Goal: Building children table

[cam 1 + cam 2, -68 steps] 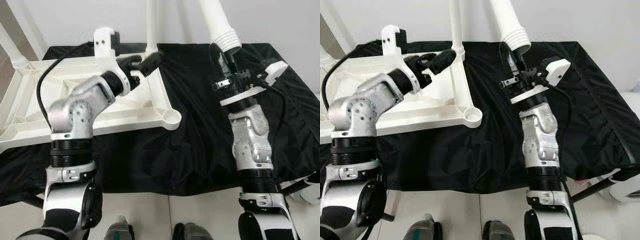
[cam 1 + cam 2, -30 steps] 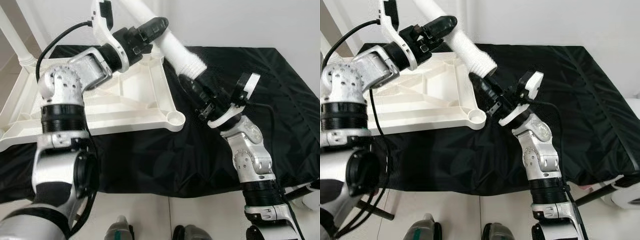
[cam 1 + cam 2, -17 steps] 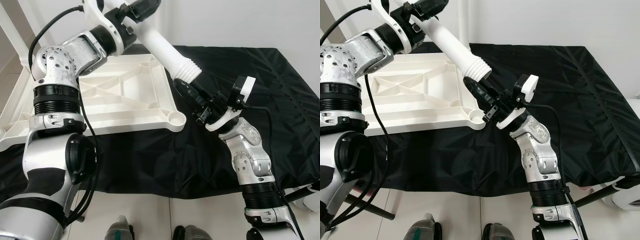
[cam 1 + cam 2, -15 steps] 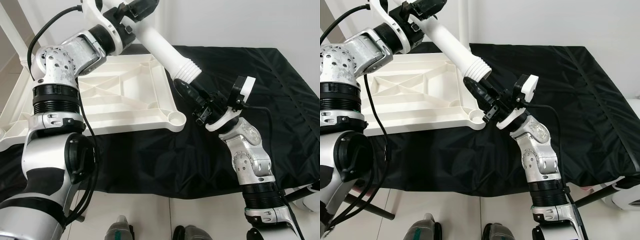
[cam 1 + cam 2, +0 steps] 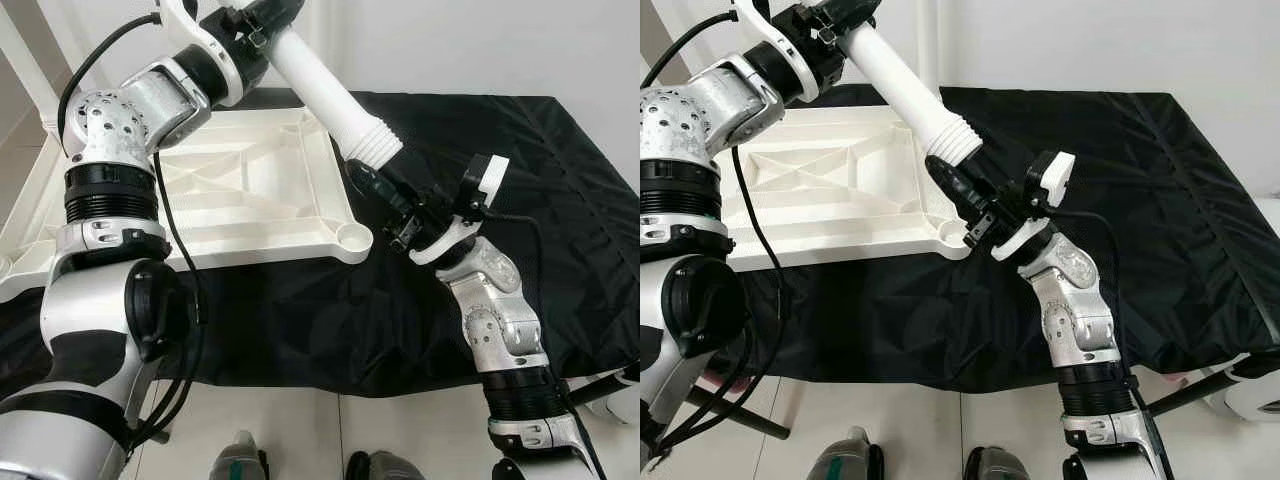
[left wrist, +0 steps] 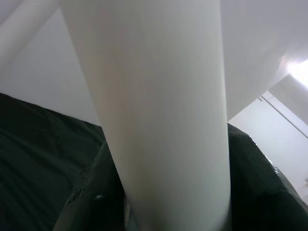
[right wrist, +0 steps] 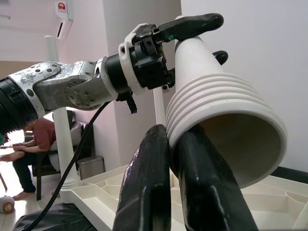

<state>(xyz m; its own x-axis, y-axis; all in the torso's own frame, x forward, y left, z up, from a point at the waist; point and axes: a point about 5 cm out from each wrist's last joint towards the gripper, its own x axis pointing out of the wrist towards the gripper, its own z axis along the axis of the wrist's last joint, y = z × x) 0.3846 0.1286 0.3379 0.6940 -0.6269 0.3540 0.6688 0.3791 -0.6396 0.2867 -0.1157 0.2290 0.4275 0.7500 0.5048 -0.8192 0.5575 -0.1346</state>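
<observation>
Left eye view: nearest the robot, the front edge of the black cloth (image 5: 330, 330) drapes over the table, and everything else is placed from the white tabletop (image 5: 220, 210) lying upside down on that cloth. The right arm rises from the near edge toward the tabletop's near right corner socket (image 5: 352, 237). The right gripper (image 5: 372, 185) sits just above and beyond that socket, its two black fingers (image 7: 163, 192) pressed close together, one tip seemingly tucked into the open ribbed mouth of the white table leg (image 5: 330, 95); whether they truly pinch the rim cannot be told. The leg slants up and away from the socket toward the tabletop's far edge, its ribbed end hanging just above the corner, not seated in it. Farther back, the left gripper (image 5: 262, 18) is clamped around the leg's upper shaft, above the tabletop's far right corner; the left wrist view has the shaft (image 6: 159, 120) pressed right up against the camera. Past the tabletop, the right wrist view catches a seated person (image 7: 26, 144) in a red top.

Against half a second ago, the ribbed end and right gripper have crept slightly left toward the socket, and the left gripper has moved a little up and left.
</observation>
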